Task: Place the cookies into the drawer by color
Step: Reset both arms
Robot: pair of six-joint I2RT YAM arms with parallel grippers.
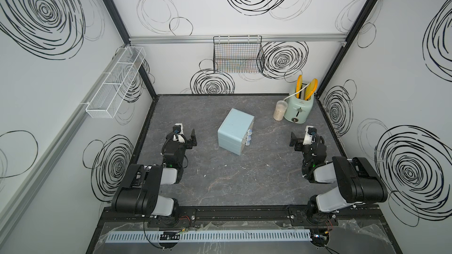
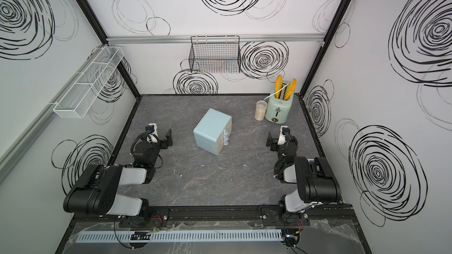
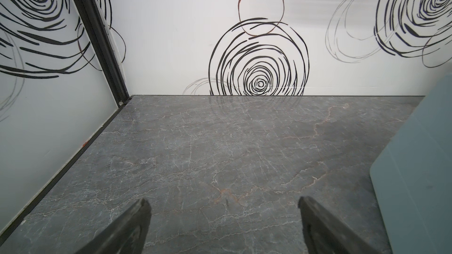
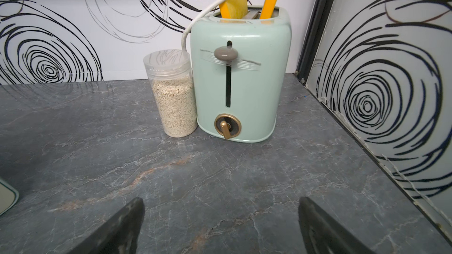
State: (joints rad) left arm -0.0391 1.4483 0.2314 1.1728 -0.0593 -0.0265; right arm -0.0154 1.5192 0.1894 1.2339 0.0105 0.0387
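Arms are waiting on either side of the closed drawer [image 1: 234,130]
The drawer is sitting mid-table [image 1: 220,186], knobs [image 1: 249,138] facing the right arm's side, probably for easy reach; the left fingers [image 3: 137,216] and right fingers [image 4: 129,216] are standing spread, pinching nothing. No cookies are showing (perhaps they are lying inside, I cannot tell), and both wrist views are cropping the drawer to a sliver

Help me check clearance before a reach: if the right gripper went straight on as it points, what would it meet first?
The right gripper would likely meet the toaster first, across the table; the jar beside it sits just off that line.
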